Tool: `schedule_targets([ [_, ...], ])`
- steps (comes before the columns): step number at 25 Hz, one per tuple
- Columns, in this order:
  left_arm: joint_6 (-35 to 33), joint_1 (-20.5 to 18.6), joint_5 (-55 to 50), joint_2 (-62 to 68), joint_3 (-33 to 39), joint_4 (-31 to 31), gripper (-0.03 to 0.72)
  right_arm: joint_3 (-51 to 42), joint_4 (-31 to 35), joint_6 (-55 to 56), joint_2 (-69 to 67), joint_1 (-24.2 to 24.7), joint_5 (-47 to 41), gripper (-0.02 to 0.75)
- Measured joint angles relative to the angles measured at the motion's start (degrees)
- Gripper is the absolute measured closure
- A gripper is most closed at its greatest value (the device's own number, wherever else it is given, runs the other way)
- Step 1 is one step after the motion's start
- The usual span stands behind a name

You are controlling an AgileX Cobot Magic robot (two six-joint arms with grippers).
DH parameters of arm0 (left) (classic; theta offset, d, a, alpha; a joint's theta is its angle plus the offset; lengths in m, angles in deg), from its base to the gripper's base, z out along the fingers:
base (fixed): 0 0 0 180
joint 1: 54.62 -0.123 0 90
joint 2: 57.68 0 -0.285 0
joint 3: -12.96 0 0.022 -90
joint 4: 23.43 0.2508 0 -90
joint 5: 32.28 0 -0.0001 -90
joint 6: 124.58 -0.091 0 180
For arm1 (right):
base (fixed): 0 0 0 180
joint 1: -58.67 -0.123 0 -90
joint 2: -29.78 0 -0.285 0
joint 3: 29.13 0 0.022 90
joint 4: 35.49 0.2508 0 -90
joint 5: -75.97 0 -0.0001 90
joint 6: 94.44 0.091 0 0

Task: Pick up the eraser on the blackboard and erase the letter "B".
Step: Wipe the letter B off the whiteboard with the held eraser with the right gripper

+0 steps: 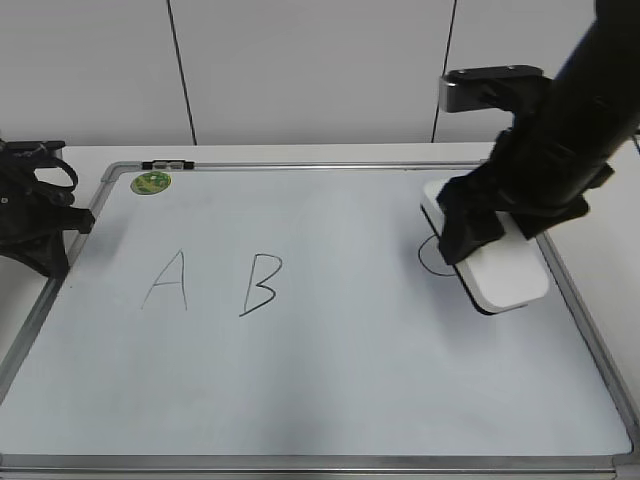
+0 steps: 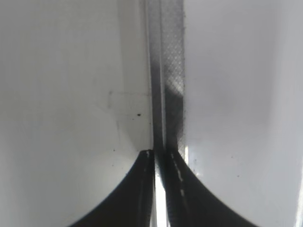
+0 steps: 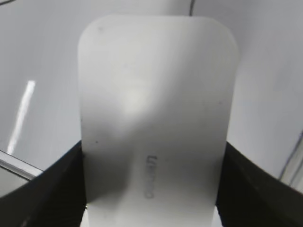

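- Eraser point(image 1: 498, 262) is held in our right gripper above the board point(image 1: 330, 390) near its right edge, partly covering a dark curved stroke that we take for a third letter; the "B" point(image 1: 261, 283) sits well to its left, near the middle, just right of the "A" point(image 1: 167, 280).
- We judge the main risk to be the grip: the eraser's smooth sides could slide out of the jaws on the way, or tilt so only one edge wipes.
- Because the "A" stands just beside the "B", a wide or skewed sweep could take part of the wrong letter.
- Too light a press may leave strokes of the "B"; too heavy a press could shift the board on the desk.
- Our right gripper point(image 3: 151, 189) straddles the eraser: in the wrist view its dark fingers point(image 3: 52, 189) stand apart, one at each long side, touching the plastic. They are holding it, and the eraser is lifted clear of the board.
- Our left gripper point(image 2: 158, 189) sits at the board's left frame, away from the letters; its jaws are together, only a thin bright slit between them, holding nothing.
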State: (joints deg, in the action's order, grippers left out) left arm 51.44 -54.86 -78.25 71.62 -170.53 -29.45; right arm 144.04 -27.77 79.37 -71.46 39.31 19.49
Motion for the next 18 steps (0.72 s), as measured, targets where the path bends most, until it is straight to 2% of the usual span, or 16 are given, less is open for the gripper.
schedule_targets([
  [5, 0.00, 0.00, 0.00, 0.00, 0.00, -0.22, 0.639, 9.22, 0.08, 0.11, -7.81, -5.44, -1.24, 0.206],
  [8, 0.00, -0.03, 0.00, 0.00, 0.00, -0.54, 0.639, 17.50, 0.08, 0.45, -15.61, -7.90, -5.42, 0.206],
  [12, 0.00, -0.03, 0.00, 0.00, 0.00, -0.59, 0.639, 30.59, 0.08, 0.69, -25.84, -9.76, -12.19, 0.207],
  [18, 0.00, -0.03, 0.00, 0.00, 0.00, -0.72, 0.639, 46.20, 0.24, 2.53, -37.08, -11.20, -13.22, 0.207],
])
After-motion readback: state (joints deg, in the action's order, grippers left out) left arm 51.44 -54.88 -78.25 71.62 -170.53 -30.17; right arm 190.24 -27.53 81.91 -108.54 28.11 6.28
